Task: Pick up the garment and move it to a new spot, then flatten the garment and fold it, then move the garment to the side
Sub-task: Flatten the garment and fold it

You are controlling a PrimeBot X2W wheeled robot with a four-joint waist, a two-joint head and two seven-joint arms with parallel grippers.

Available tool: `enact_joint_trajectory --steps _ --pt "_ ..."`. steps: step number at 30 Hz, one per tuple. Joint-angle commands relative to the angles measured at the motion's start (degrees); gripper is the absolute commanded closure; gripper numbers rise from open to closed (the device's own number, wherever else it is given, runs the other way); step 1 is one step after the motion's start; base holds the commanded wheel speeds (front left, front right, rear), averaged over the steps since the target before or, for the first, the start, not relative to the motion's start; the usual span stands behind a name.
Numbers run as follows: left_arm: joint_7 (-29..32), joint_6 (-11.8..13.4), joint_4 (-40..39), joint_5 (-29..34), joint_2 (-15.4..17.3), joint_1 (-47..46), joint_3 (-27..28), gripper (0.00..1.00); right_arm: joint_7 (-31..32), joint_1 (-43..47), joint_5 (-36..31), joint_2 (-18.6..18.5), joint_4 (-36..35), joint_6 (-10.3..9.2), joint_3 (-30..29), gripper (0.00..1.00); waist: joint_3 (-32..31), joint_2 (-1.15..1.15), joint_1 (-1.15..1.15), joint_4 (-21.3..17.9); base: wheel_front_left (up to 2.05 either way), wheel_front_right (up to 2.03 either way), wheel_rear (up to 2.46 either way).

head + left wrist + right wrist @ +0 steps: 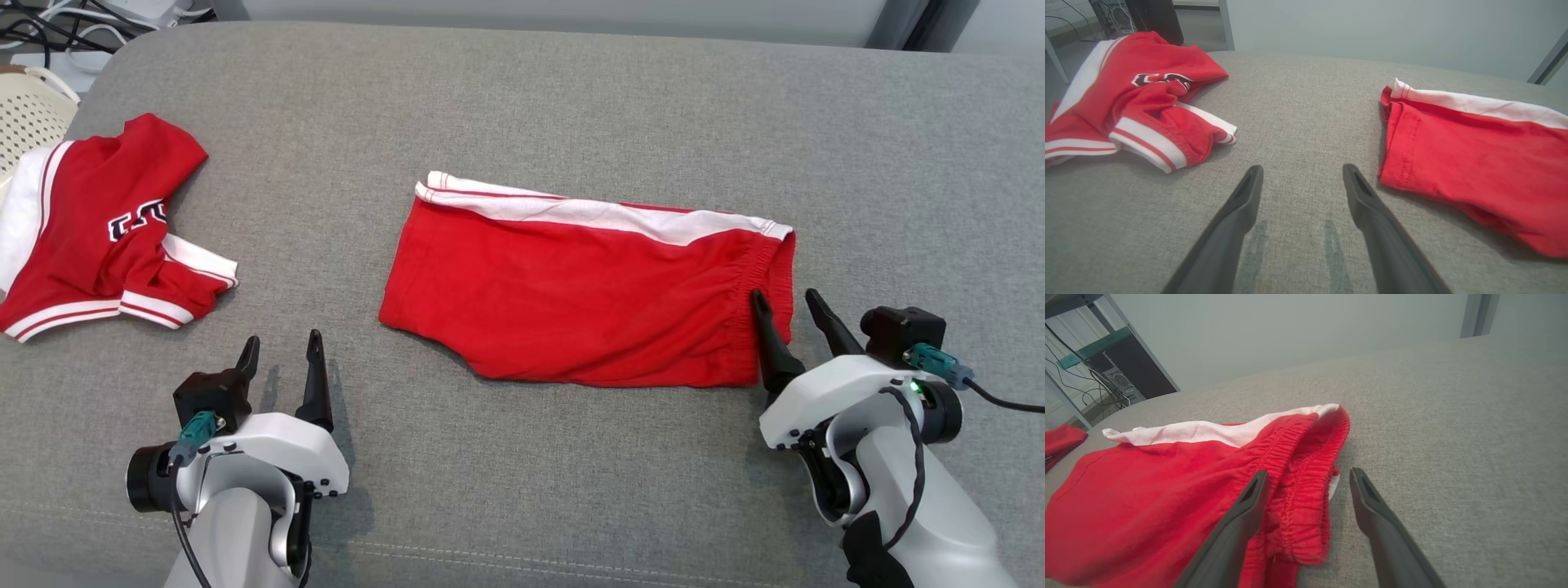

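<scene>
Grey padded surface [571, 98]: carries everything; wide bare stretch twd near edge, so room to work.

Red shorts [571, 294] (task garment): lies flat abt mid-surface, a bit twd right edge, legs stacked one on other. White side stripe [588, 214] along far side, elastic waistband [771, 265] facing right edge. Looks flattened & folded once already, judging by tidy outline. Prob. set centrally so each arm reaches one end.

Red jersey [98, 237]: bunched at left edge, well apart from shorts. Likely parked out of the way.

Right gripper [784, 296]: jaws wide apart, nothing held. Straddles near corner of waistband, one finger over cloth, other over bare surface. Prob. placed thus to pinch that edge for next fold or for the move aside.

Left gripper [282, 339]: jaws wide apart, empty. Hangs over bare surface betw jersey & leg hems, twd near edge, touching neither.
</scene>
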Motion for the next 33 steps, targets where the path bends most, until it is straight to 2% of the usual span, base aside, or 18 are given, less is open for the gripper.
enact_joint_trajectory --steps 1,6,13,20,25,26,27,28,29,30,33 --pt "-0.34 0.08 -1.53 -0.62 1.34 -0.27 1.36 0.00 -0.66 -0.91 -0.72 0.40 -0.82 0.25 0.84 0.00 0.14 0.00 0.00 0.06 0.00 0.00 0.00" --pt "-0.34 0.26 -1.41 -1.61 1.34 -0.43 0.85 0.00 -0.66 -0.83 -0.18 0.41 1.20 0.25 0.32 0.00 0.67 0.00 0.00 0.05 0.00 0.00 0.00" --pt "-0.34 0.42 -1.67 -2.44 1.34 -1.07 -0.59 0.00 -0.66 -1.43 6.57 0.42 3.07 0.25 3.74 0.00 1.14 0.00 0.00 1.02 0.00 0.00 0.00" --pt "-0.34 0.13 -1.82 -2.39 1.34 -0.41 -1.25 0.00 -0.66 -2.19 10.76 0.42 4.92 0.25 4.50 0.00 1.32 0.00 0.00 2.11 0.00 0.00 0.00" --pt "-0.34 -0.01 -1.55 -2.67 1.34 -0.21 -1.66 0.00 -0.58 -2.78 17.47 0.42 8.25 0.25 7.69 0.00 1.41 0.00 0.00 2.67 0.00 0.00 0.00" --pt "-0.34 -0.02 -1.54 -2.76 1.34 -0.22 -1.77 0.00 -0.32 -2.96 18.97 0.42 8.87 0.25 8.43 0.17 1.45 0.00 0.00 2.75 0.00 0.00 0.00" --pt "-0.34 -0.02 -1.55 -2.84 1.34 -0.24 -1.88 0.00 -0.27 -3.25 20.10 0.42 9.39 0.25 9.14 0.50 1.50 0.00 0.00 2.82 0.00 0.00 0.00" --pt "-0.34 -0.02 -1.61 -2.89 1.34 -0.26 -1.97 0.00 -0.28 -3.57 21.05 0.42 9.85 0.25 9.74 0.59 1.54 0.00 0.00 2.89 0.00 0.00 0.00" --pt "-0.34 -0.02 -1.70 -2.92 1.34 -0.27 -2.04 0.00 -0.25 -3.74 22.33 0.42 10.23 0.25 10.16 0.80 1.54 0.00 0.00 2.96 0.00 0.00 0.00" --pt "-0.34 -0.02 -1.80 -2.91 1.34 -0.25 -2.07 0.00 -0.26 -3.93 23.44 0.42 10.53 0.25 10.56 0.97 1.55 0.00 0.00 3.00 0.00 0.00 0.00" --pt "-0.34 0.02 -2.01 -2.77 1.34 -0.10 -1.95 0.00 -0.37 -4.42 25.70 0.41 11.30 0.25 11.20 1.00 1.47 0.00 0.00 2.98 0.00 0.00 0.00"
